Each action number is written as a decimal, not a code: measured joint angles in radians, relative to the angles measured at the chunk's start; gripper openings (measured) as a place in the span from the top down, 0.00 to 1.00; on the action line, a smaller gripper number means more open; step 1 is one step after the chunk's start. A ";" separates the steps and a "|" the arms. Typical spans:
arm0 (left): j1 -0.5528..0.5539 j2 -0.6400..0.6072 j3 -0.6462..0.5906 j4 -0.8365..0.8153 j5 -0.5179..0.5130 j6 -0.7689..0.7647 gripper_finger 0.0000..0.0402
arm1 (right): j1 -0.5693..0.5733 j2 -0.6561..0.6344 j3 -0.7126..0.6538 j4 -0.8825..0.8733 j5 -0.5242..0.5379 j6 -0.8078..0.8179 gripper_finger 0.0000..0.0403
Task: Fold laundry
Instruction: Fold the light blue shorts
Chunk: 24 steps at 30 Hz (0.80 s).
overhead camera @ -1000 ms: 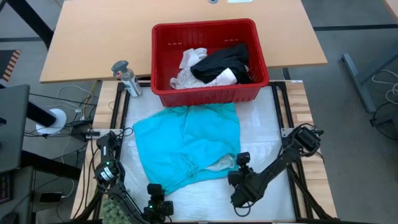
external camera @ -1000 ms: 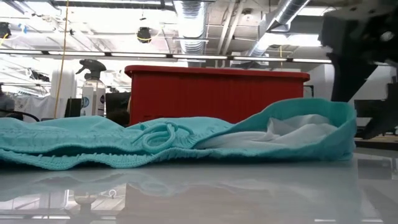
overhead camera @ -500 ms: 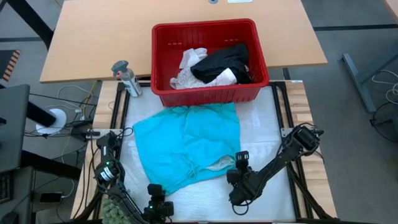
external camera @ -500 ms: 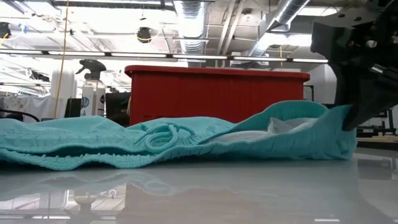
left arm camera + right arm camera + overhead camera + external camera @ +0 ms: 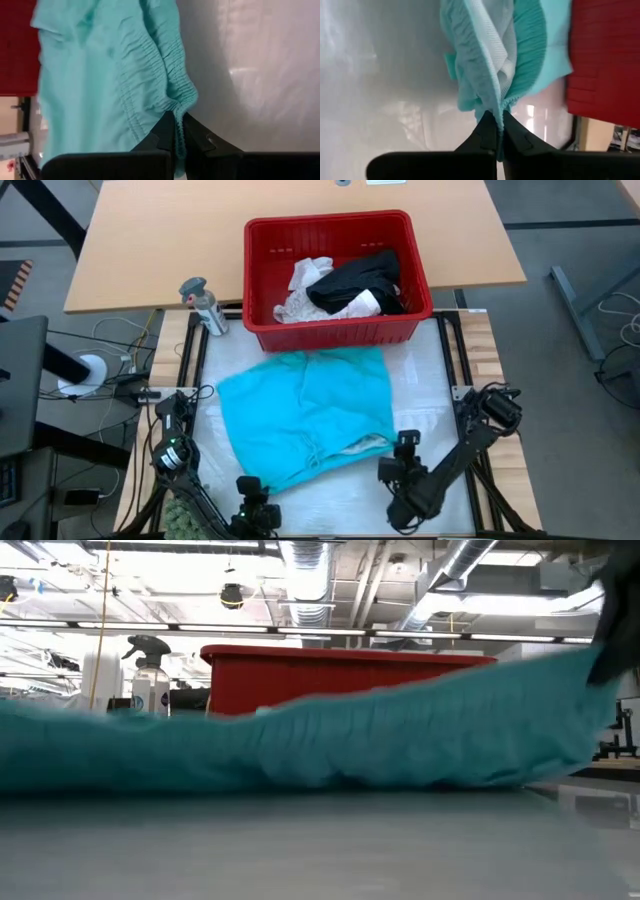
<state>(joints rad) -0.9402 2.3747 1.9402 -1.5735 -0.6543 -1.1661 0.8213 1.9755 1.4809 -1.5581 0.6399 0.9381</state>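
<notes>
The teal garment (image 5: 305, 415), shorts with a gathered elastic waistband and a white mesh lining, lies spread in the middle of the table, its far part on the table top. My left gripper (image 5: 262, 486) is shut on its near left corner. My right gripper (image 5: 394, 448) is shut on its near right corner. In the low view the teal cloth (image 5: 320, 740) stands raised across the picture. More laundry, white (image 5: 305, 280) and black (image 5: 355, 280), lies in the red basket (image 5: 335, 332). My left gripper pinches the gathered waistband edge (image 5: 176, 104) at the garment's near left corner between its two fingers, slanting down from the near side. The corner is lifted and the cloth runs away from the fingers toward the basket. My right gripper pinches the waistband edge (image 5: 492, 106) at the near right corner, teal cloth and white lining together, so several layers. It slants down from the near side. The corner is lifted clear and the cloth fans out beyond the fingertips.
The red basket stands at the table's far edge, just beyond the garment. A spray bottle (image 5: 205, 305) stands at the far left. A green fuzzy thing (image 5: 185, 510) sits at the near left corner. Bare white table top (image 5: 430, 380) shows to the garment's right.
My right gripper has shut on the garment's near right corner, then risen. My left gripper has risen a little. The garment's near edge has lifted off the table and spread wider, while its far part stays down.
</notes>
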 joint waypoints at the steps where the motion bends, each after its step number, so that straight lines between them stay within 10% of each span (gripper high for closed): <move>1: 0.003 -0.001 0.024 0.000 -0.007 -0.001 1.00 | 0.012 0.000 0.018 -0.016 0.008 0.019 0.94; 15: 0.045 -0.013 0.369 0.002 -0.069 0.186 1.00 | 0.125 -0.187 0.131 -0.013 0.169 0.183 0.94; 24: 0.042 -0.179 0.402 0.019 -0.432 0.271 1.00 | 0.206 -0.417 0.136 -0.014 0.525 0.295 0.94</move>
<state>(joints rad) -0.8983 2.1960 2.3419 -1.5547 -1.0867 -0.8949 1.0276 1.5588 1.6169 -1.5718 1.1646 1.2328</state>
